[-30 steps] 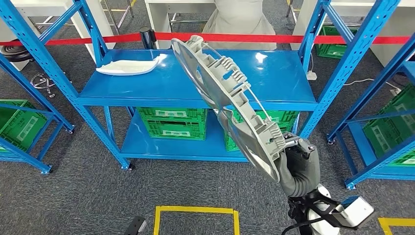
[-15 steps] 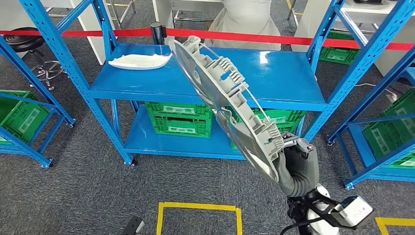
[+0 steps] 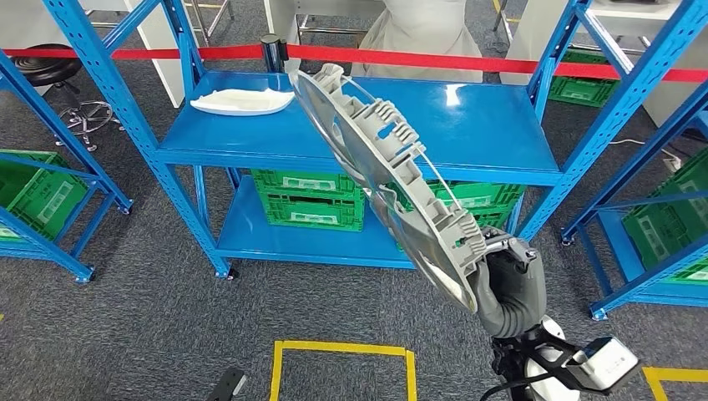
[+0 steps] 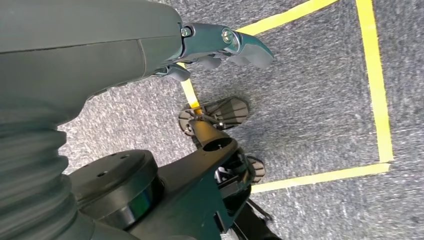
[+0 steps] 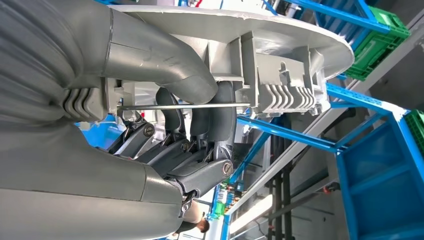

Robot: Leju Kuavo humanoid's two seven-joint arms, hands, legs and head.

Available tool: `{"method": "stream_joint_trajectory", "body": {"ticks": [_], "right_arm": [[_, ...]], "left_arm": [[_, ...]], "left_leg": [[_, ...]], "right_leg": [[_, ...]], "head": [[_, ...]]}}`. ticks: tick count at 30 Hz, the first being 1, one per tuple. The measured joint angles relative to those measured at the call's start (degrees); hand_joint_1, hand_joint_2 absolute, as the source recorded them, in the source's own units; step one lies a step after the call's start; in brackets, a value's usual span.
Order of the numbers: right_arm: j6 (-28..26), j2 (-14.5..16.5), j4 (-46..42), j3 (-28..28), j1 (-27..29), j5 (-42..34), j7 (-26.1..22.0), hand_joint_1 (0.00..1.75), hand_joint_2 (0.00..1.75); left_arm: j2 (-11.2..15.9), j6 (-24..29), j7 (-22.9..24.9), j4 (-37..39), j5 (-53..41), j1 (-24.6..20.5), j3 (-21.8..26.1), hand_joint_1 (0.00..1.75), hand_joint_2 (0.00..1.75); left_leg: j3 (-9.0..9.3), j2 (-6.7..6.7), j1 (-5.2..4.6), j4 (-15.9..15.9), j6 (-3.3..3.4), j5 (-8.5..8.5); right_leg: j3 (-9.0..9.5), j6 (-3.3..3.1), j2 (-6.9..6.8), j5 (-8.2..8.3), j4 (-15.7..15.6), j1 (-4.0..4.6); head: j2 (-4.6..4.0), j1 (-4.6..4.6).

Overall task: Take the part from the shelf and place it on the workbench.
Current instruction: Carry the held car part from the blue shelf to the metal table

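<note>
**Fingers clamp the grey part in front of the shelf**

Fingers of the right hand wrap the lower end of the long grey part, thumb pressed on its ribbed back. From the hand at 5 o'clock in the head view, the part slants up toward 11 o'clock, held in the air across the front of the blue shelf. A white moulded piece lies on that shelf at 10 o'clock. Left hand hangs over the yellow-taped carpet, open, holding nothing.

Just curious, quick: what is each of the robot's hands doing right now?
Left hand: holds nothing; it is open.
Right hand: closed, gripping the grey part.
</note>
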Motion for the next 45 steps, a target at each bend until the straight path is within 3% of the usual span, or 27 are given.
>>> {"method": "stream_joint_trajectory", "body": {"ticks": [1,4,5,7,9,11,13,15,16,19,20,24,25,26,29,30,31,33,35,36,37,39,40,41,44,45], "right_arm": [[-0.01,0.0,0.03,0.0,-0.02,0.01,0.01,1.75,1.75],[0.03,0.0,0.1,0.01,-0.34,0.01,0.0,1.75,1.75],[0.07,-0.01,0.14,0.03,-0.47,0.0,-0.03,1.75,1.75],[0.1,-0.02,0.21,0.06,-0.63,-0.03,-0.08,1.75,1.75],[0.09,-0.01,0.22,0.07,-0.74,-0.1,-0.11,1.75,1.75],[0.08,0.0,0.24,0.08,-0.88,-0.23,-0.12,1.75,1.75],[0.03,0.0,0.28,0.09,-0.94,-0.38,-0.15,1.75,1.75],[-0.09,0.0,0.39,0.1,-0.92,-0.44,-0.16,1.75,1.75],[-0.18,0.0,0.45,0.11,-0.91,-0.44,-0.15,1.75,1.75],[-0.4,0.0,0.53,0.11,-0.87,-0.46,-0.15,1.75,1.75],[-0.42,0.0,0.54,0.11,-0.87,-0.46,-0.14,1.75,1.75],[-0.44,0.0,0.55,0.23,-0.9,-0.49,-0.19,1.75,1.75],[-0.43,0.0,0.55,0.25,-0.89,-0.49,-0.19,1.75,1.75],[-0.42,0.0,0.55,0.27,-0.89,-0.5,-0.18,1.75,1.75],[-0.42,0.0,0.59,0.3,-0.9,-0.52,-0.17,1.75,1.75],[-0.42,0.0,0.64,0.31,-0.9,-0.51,-0.17,1.75,1.75],[-0.42,0.0,0.7,0.32,-0.9,-0.51,-0.15,1.75,1.75],[-0.43,0.0,0.77,0.38,-0.94,-0.5,-0.11,1.75,1.75],[-0.44,0.0,0.77,0.63,-1.2,-0.49,-0.09,1.75,1.75],[-0.44,0.0,0.77,0.79,-1.31,-0.5,-0.1,1.75,1.75],[-0.45,0.0,0.77,0.92,-1.38,-0.5,-0.11,1.75,1.75],[-0.49,0.01,0.77,1.07,-1.37,-0.5,-0.13,1.75,1.75],[-0.5,0.02,0.77,1.11,-1.38,-0.48,-0.1,1.75,1.75],[-0.51,0.04,0.76,1.15,-1.39,-0.45,-0.09,1.75,1.75],[-0.54,0.16,0.75,1.24,-1.36,-0.43,0.0,1.75,1.75],[-0.54,0.17,0.76,1.25,-1.32,-0.42,0.07,1.75,1.75]], "left_arm": [[0.0,0.0,0.07,0.01,0.0,0.02,0.0,0.0,1.75],[-0.01,0.0,0.26,-0.01,0.0,-0.01,0.0,0.0,1.75],[0.0,0.0,0.3,-0.01,0.0,-0.02,0.0,0.0,1.75],[0.03,0.01,0.3,-0.01,0.0,-0.03,0.0,0.0,1.75],[0.1,0.05,0.29,-0.01,0.0,0.01,0.01,0.0,1.75],[0.17,0.13,0.26,0.01,0.0,0.04,0.02,0.0,1.75],[0.18,0.19,0.23,0.01,-0.01,0.04,0.02,0.0,1.75],[0.21,0.25,0.23,0.01,-0.04,0.1,0.02,0.0,1.75],[0.24,0.29,0.22,0.01,-0.08,0.13,0.02,0.0,1.75],[0.33,0.35,0.19,-0.02,-0.15,-0.03,0.02,0.0,1.75],[0.33,0.35,0.15,-0.03,-0.15,-0.13,0.02,0.0,1.75],[0.33,0.35,0.04,-0.01,-0.15,-0.14,0.05,0.0,1.75],[0.34,0.35,0.05,-0.01,-0.15,-0.14,0.06,0.0,1.75],[0.35,0.35,0.05,-0.01,-0.15,-0.17,0.08,0.0,1.75],[0.37,0.35,0.03,-0.01,-0.13,-0.17,0.14,0.0,1.75],[0.36,0.35,0.03,0.0,-0.13,-0.09,0.16,0.0,1.75],[0.35,0.35,0.02,0.01,-0.13,-0.01,0.2,0.0,1.75],[0.35,0.35,-0.04,0.01,-0.13,0.08,0.29,0.0,1.75],[0.29,0.35,-0.13,-0.03,-0.13,0.08,0.39,0.0,1.75],[0.27,0.35,-0.16,-0.04,-0.13,0.07,0.42,0.0,1.75],[0.23,0.35,-0.19,-0.04,-0.13,0.07,0.43,0.0,1.75],[0.23,0.35,-0.21,-0.02,-0.14,0.12,0.44,0.0,1.75],[0.25,0.35,-0.2,-0.01,-0.14,0.18,0.45,0.0,1.75],[0.26,0.34,-0.19,0.0,-0.16,0.25,0.46,0.0,1.75],[0.27,0.33,-0.11,0.01,-0.3,0.32,0.48,0.0,1.75],[0.28,0.33,-0.07,0.01,-0.38,0.33,0.48,0.0,1.75]], "left_leg": [[-0.18,-0.02,0.0,0.15,-0.12,0.07],[-0.58,-0.13,-0.08,0.61,-0.87,0.24],[-0.71,-0.17,-0.14,0.67,-1.3,0.33],[-0.89,-0.21,-0.2,0.47,-2.31,0.72],[-1.15,-0.2,0.01,0.47,-3.13,0.71],[-2.36,-0.11,0.15,3.29,-3.68,-1.87],[-4.84,-0.04,0.21,10.31,-4.04,-6.57],[-6.04,-0.04,0.23,15.49,-4.25,-9.16],[-5.04,-0.03,0.23,14.91,-4.25,-8.88],[2.35,-0.01,0.15,3.69,-3.86,-5.61],[3.78,-0.03,0.06,1.01,-3.49,-4.89],[3.27,-0.03,-0.35,-0.18,-1.55,-3.14],[2.9,0.05,-0.29,-0.29,-1.07,-2.54],[2.4,0.13,-0.18,-0.41,-0.66,-1.85],[0.14,0.18,-0.24,-0.28,-0.1,0.0],[-0.75,0.18,-0.32,-0.18,-0.09,0.6],[-1.62,0.18,-0.38,-0.07,-0.13,1.16],[-3.12,0.17,-0.46,0.15,-0.31,2.18],[-4.07,0.15,-0.53,0.33,-0.72,3.13],[-4.27,0.16,-0.53,0.36,-1.02,3.55],[-4.36,0.17,-0.49,0.31,-1.41,3.98],[-4.43,0.16,-0.35,0.03,-2.17,4.71],[-4.69,0.13,-0.32,0.29,-2.49,4.32],[-5.21,0.09,-0.31,1.43,-2.75,2.91],[-7.89,0.05,-0.09,10.64,-3.51,-4.78],[-8.28,0.06,0.02,13.61,-3.75,-6.17]], "right_leg": [[0.79,-0.18,-0.01,0.83,-1.03,0.01],[7.06,-0.94,-0.02,4.91,-12.09,0.16],[8.23,-1.23,0.02,5.52,-14.41,0.33],[8.32,-1.87,0.13,5.97,-15.21,0.78],[7.96,-2.82,0.05,6.61,-15.51,0.69],[7.45,-3.77,-0.17,7.41,-15.94,0.45],[6.53,-4.18,-0.27,8.13,-15.94,0.53],[5.34,-4.18,-0.32,8.95,-15.82,0.64],[4.75,-4.09,-0.32,9.38,-15.75,0.66],[3.35,-3.43,-0.33,10.7,-15.55,0.73],[3.13,-3.07,-0.33,11.13,-15.56,0.78],[2.94,-1.44,-0.31,12.6,-16.17,0.58],[2.6,-1.15,-0.26,11.75,-15.57,0.49],[1.9,-0.92,-0.2,9.84,-13.85,0.44],[-1.08,-0.51,-0.12,1.66,-3.35,0.49],[-1.33,-0.49,-0.11,0.45,-0.65,0.56],[-0.57,-0.59,-0.11,0.39,0.22,0.65],[4.25,-1.17,-0.1,2.3,-4.23,0.93],[10.36,-2.07,-0.16,2.75,-12.09,1.45],[12.07,-2.45,-0.16,2.5,-14.66,1.71],[12.78,-2.78,-0.15,2.19,-16.02,1.97],[12.37,-3.44,-0.16,3.05,-16.53,2.0],[12.04,-3.85,-0.23,3.68,-16.75,1.87],[11.57,-4.24,-0.3,4.43,-17.01,1.67],[9.34,-4.71,-0.4,6.49,-17.2,1.45],[8.5,-4.64,-0.43,7.12,-17.16,1.45]], "head": [[0.0,0.03],[0.0,0.14],[0.0,0.15],[0.0,0.13],[0.0,0.11],[0.0,-0.18],[0.0,-0.56],[0.0,-0.7],[0.0,-0.73],[0.0,-0.88],[0.0,-0.9],[0.0,-0.78],[0.0,-0.73],[0.0,-0.62],[0.0,-0.28],[0.0,-0.23],[0.0,-0.19],[0.0,-0.13],[0.0,-0.19],[0.0,-0.2],[0.0,-0.21],[0.0,-0.09],[0.0,-0.06],[0.0,-0.14],[0.0,-0.62],[0.0,-0.7]]}}
